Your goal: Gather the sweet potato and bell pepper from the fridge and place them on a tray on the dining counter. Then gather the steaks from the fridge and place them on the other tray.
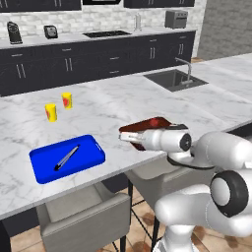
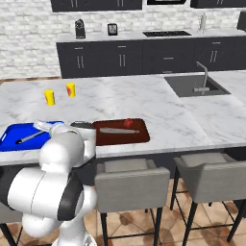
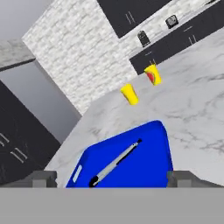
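The bell pepper (image 1: 155,121) (image 2: 128,123), small and bright red, lies on a dark red tray (image 1: 134,129) (image 2: 137,136) on the marbled dining counter (image 1: 113,106) (image 2: 158,108). A blue tray (image 1: 44,165) (image 2: 9,137) (image 3: 148,166) lies to its left and holds a slim grey knife-like tool (image 1: 67,157) (image 3: 116,162). My gripper (image 1: 123,137) (image 2: 41,126) (image 3: 111,178) hovers open between the two trays, facing the blue one, with nothing between its fingertips (image 3: 43,178). The sweet potato and the steaks are out of view. I cannot tell whether the grey face (image 3: 37,103) is the fridge.
Two yellow cups (image 1: 50,112) (image 1: 67,100) stand on the counter behind the blue tray. A sink with a faucet (image 1: 174,78) (image 2: 194,85) is set into the counter at the right. Grey stools (image 2: 129,185) stand along the near edge. Dark cabinets line the back wall.
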